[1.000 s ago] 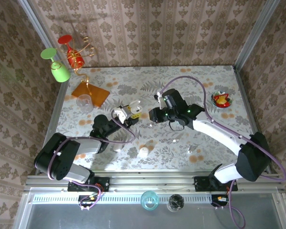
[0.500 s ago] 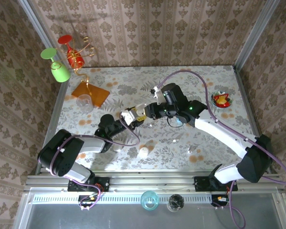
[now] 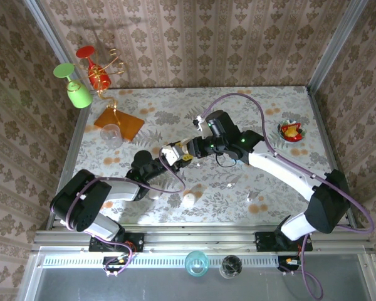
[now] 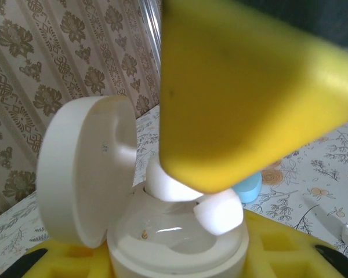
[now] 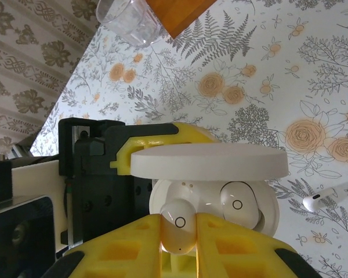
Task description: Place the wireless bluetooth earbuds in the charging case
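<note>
Floral-printed worktop (image 3: 269, 106) with patterned wallpaper behind carries both arms, which meet near its middle. The left end effector (image 3: 173, 153) is clamped around a white charging case (image 5: 211, 197), whose round lid (image 5: 209, 162) stands open. The right end effector (image 5: 178, 220) is closed on one white earbud (image 5: 177, 233), pinched between its yellow pads (image 5: 232, 243) right at the case's rim, partly over the open well. A second earbud (image 5: 239, 205) sits in the case, just beyond the right end effector's tips. A third earbud (image 5: 313, 201) lies loose on the worktop beside the case, apart from both end effectors.
</note>
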Available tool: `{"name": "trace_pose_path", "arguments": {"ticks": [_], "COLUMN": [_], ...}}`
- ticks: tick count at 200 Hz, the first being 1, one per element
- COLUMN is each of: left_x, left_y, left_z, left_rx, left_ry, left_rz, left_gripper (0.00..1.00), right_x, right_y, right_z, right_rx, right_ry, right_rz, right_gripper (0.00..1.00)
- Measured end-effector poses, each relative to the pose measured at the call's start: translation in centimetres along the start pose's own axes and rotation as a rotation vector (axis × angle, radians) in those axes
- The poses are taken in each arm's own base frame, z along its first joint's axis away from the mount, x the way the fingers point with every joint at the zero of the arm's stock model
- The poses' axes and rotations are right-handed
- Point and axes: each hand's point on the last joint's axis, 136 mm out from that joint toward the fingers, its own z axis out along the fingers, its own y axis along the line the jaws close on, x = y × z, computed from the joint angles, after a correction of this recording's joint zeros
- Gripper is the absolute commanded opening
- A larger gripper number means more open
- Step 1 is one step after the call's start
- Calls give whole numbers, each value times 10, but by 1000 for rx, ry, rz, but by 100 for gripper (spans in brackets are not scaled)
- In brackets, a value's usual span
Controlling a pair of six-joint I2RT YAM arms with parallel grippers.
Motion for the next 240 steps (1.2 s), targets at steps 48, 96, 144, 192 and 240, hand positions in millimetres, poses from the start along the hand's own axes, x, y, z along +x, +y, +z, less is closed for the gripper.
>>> {"name": "trace_pose_path", "arguments": {"ticks": [48, 96, 144, 192, 240], "left_x": [0, 0, 0, 1, 1], "left_y": [0, 0, 3, 5, 11], "left_z": [0, 0, 0, 0, -1], "left_rx": [0, 0, -16, -30, -46], "left_ry": [1, 0, 1, 4, 0], "left_rz": [0, 0, -1, -31, -45], "left_gripper": [31, 31, 30, 31, 31], "right_x": [-3, -7, -5, -5, 0], "right_y": [0, 1, 1, 1, -1], "right_z": [5, 8, 12, 13, 5], "right_rx": [-4, -9, -8, -12, -1], "right_ry": [-9, -25, -16, -21, -38], "right_rz": [0, 17, 18, 16, 13], "right_gripper": [21, 21, 24, 32, 46]}}
